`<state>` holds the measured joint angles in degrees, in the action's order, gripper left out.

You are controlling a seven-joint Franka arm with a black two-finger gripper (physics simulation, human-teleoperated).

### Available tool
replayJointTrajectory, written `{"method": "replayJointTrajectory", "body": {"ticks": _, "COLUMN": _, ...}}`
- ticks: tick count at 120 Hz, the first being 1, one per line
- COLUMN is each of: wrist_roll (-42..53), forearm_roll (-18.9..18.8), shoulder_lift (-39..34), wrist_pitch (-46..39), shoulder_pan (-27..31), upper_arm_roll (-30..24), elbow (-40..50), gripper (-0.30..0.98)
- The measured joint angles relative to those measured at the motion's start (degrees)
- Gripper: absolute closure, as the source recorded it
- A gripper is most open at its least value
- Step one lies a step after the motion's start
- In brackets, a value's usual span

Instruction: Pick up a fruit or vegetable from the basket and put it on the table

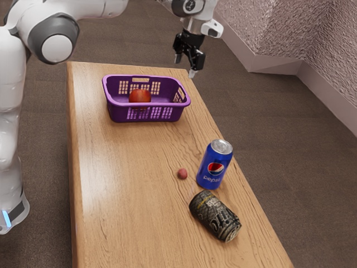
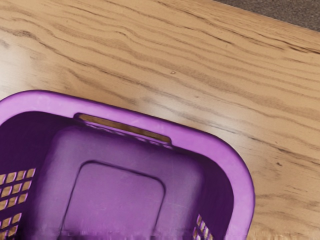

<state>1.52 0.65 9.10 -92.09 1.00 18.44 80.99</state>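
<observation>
Two cans share the wooden table: an upright blue one reading "pepsi" and a dark one on its side, its lettering hard to read. The gripper hangs open, its fingertips apart, near the purple basket. A round red fruit, perhaps a tomato, sits inside, its axis unclear; the basket's long axis runs across the table.

In the exterior view the basket's near wall hides the underside of the red produce inside it, while the wrist view's lower edge crops the basket and the worktop beside it.
</observation>
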Motion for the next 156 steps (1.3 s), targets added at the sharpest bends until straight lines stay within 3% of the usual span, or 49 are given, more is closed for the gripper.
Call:
{"method": "replayJointTrajectory", "body": {"ticks": 10, "wrist_roll": 0.15, "forearm_roll": -0.75, "shoulder_lift": -3.02, "wrist_pitch": -1.13, "shoulder_pan": -0.53, "upper_arm_roll": 0.74, "elbow": 5.92, "gripper": 0.00}}
{"method": "replayJointTrajectory", "body": {"ticks": 29, "wrist_roll": 1.77, "forearm_roll": -4.08, "shoulder_lift": -15.94, "wrist_pitch": -8.26, "shoulder_pan": -1.54, "upper_arm_roll": 1.71, "elbow": 24.23, "gripper": 0.00}}
{"method": "replayJointTrajectory", "body": {"ticks": 51, "wrist_roll": 5.04, "forearm_roll": -5.33, "shoulder_lift": -19.86, "wrist_pitch": -15.83, "shoulder_pan": -2.09, "upper_arm_roll": 4.92, "elbow": 33.19, "gripper": 0.00}}
{"method": "replayJointTrajectory", "body": {"ticks": 96, "wrist_roll": 11.66, "forearm_roll": -9.08, "shoulder_lift": -22.23, "wrist_pitch": -21.27, "shoulder_pan": -2.82, "upper_arm_roll": 6.07, "elbow": 38.53, "gripper": 0.00}}
{"method": "replayJointTrajectory", "body": {"ticks": 112, "wrist_roll": 13.78, "forearm_roll": -10.24, "shoulder_lift": -22.86, "wrist_pitch": -22.10, "shoulder_pan": -3.62, "upper_arm_roll": 8.84, "elbow": 40.56, "gripper": 0.00}}
{"method": "replayJointTrajectory", "body": {"ticks": 156, "wrist_roll": 18.19, "forearm_roll": -10.99, "shoulder_lift": -21.25, "wrist_pitch": -24.23, "shoulder_pan": -3.83, "upper_arm_roll": 9.84, "elbow": 43.06, "gripper": 0.00}}
